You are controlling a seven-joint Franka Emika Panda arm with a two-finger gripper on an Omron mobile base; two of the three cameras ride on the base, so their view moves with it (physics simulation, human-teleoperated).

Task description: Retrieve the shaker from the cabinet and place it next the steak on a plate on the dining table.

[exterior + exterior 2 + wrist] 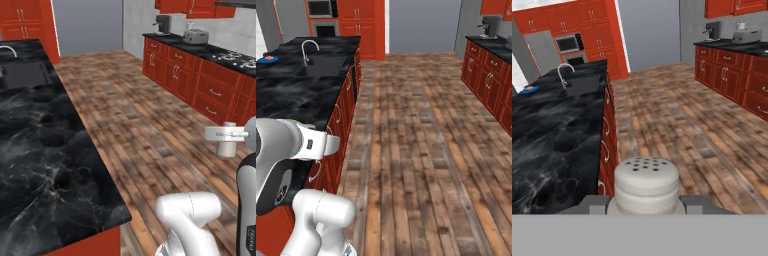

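The shaker [646, 182], a small grey cylinder with a rounded, holed cap, stands upright between my gripper's [646, 204] fingers, which are shut on it. From the left base view the gripper [226, 134] holds the shaker [227, 146] over the wooden floor, to the right of the dining table [45, 150]. On the dining table [552, 135], to the left of the sink, lies the blue plate [529, 89] with the reddish steak on it. The plate [267, 59] also shows at the far left of the right base view. A red wall cabinet [200, 7] hangs above the far counter.
The wall counter carries a toaster [195, 36], a coffee machine [162, 24] and a stove top [235, 57]. A sink [321, 66] with a faucet [308, 47] is set into the island. A wide wooden floor aisle [421, 140] runs between island and counter.
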